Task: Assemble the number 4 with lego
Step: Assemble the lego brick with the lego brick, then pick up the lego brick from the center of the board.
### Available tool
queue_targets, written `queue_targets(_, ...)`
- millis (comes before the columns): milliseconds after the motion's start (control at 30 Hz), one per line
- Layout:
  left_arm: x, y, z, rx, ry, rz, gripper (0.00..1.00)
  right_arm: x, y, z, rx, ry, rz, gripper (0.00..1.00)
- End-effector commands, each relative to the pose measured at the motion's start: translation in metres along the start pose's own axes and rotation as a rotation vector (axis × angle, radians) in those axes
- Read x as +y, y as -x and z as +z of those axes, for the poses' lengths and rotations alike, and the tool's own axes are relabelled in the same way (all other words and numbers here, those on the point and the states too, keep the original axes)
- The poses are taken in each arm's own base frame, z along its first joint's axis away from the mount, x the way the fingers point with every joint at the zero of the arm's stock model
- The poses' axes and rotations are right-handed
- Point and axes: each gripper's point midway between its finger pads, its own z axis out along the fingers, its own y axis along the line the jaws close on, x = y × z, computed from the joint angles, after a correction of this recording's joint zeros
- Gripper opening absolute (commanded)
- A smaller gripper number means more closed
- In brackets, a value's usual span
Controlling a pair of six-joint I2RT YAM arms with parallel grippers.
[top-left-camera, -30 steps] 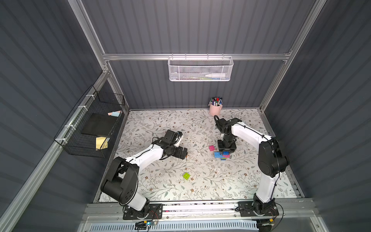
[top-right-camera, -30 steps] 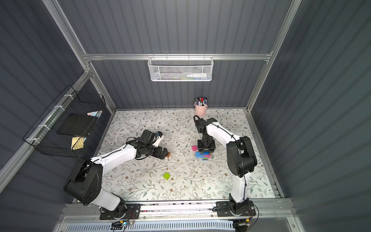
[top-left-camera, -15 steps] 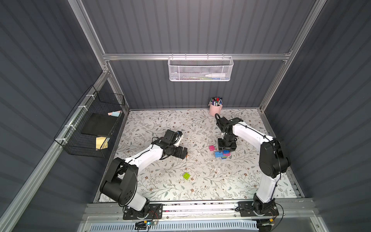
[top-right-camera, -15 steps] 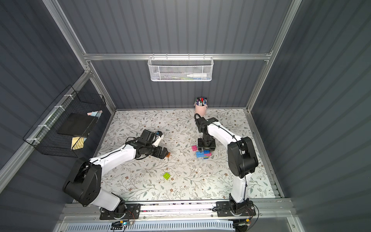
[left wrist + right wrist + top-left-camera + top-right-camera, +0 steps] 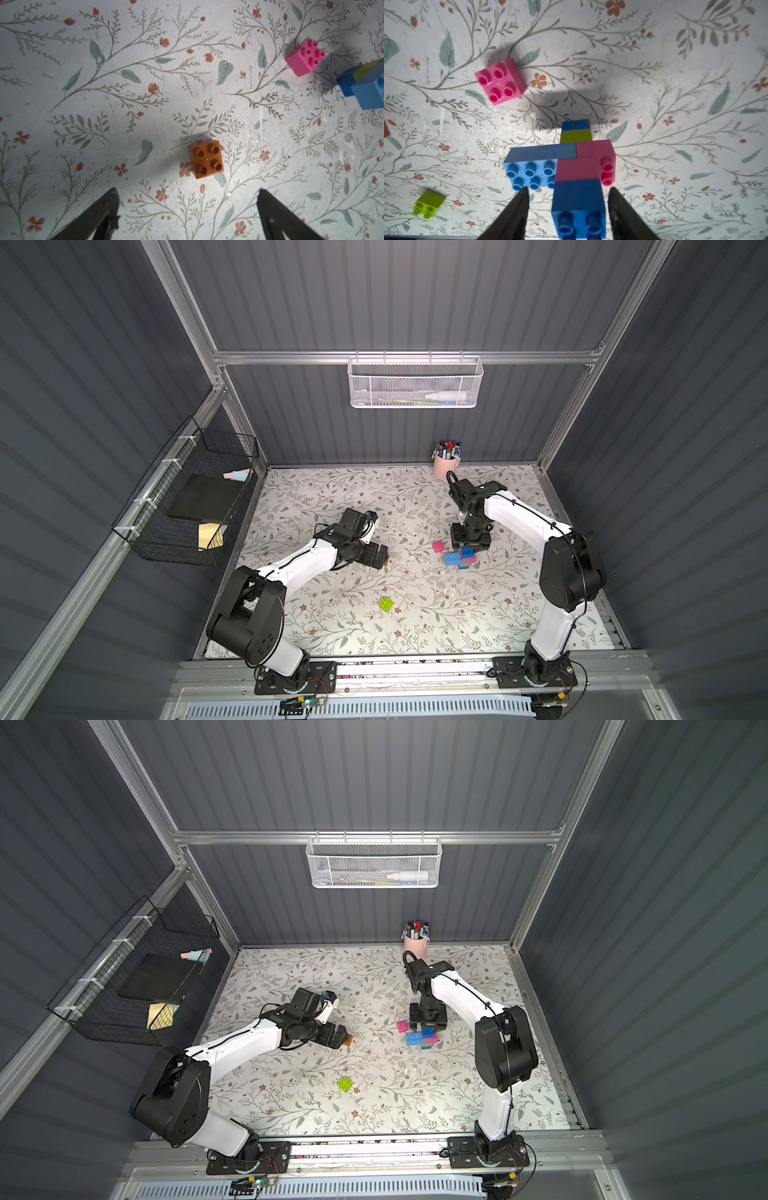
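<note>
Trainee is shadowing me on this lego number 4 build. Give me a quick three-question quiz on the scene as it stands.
1. True or false: the left gripper is open, and the orange square studded plastic brick lies free on the floral table mat beyond its fingers.
2. Three loose bricks lie on the mat: orange, a pink square brick and a lime green square brick. Which is nearest the multicoloured joined-brick figure? A. orange B. pink C. lime green
3. Fill in: the fingers of the right gripper stand either side of a ___ brick of the figure.
Key: 1 true; 2 B; 3 dark blue brick.
</note>
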Motion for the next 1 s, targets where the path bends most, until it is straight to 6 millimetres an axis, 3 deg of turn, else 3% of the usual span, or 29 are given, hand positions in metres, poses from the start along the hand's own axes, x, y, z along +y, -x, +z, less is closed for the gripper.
queue_targets(0,-0.001,0.008,-0.012,-0.034,-0.002,0.018,0.99,-0.004,0.001,-0.018,-0.026,-0.012,-0.007,0.63)
queue_targets(133,-0.002,0.008,-0.013,-0.036,-0.002,0.017,1.0,-0.006,0.002,-0.028,-0.038,-0.02,-0.019,0.65)
queue_targets(267,-0.003,0.009,-0.014,-0.039,-0.004,0.011,0.99,-0.002,0.015,-0.044,-0.105,-0.014,-0.054,0.71)
queue_targets(467,-0.003,0.01,-0.017,-0.051,-0.005,0.001,1.0,0.031,0.039,-0.051,-0.117,0.07,-0.146,0.79)
queue_targets(733,-0.002,0.009,-0.022,-0.061,0.002,-0.001,0.99,0.067,0.061,-0.014,-0.069,0.061,-0.264,0.77)
queue_targets(967,-0.002,0.008,-0.025,-0.065,0.005,0.005,0.99,0.074,0.065,0.021,0.027,0.028,-0.312,0.75)
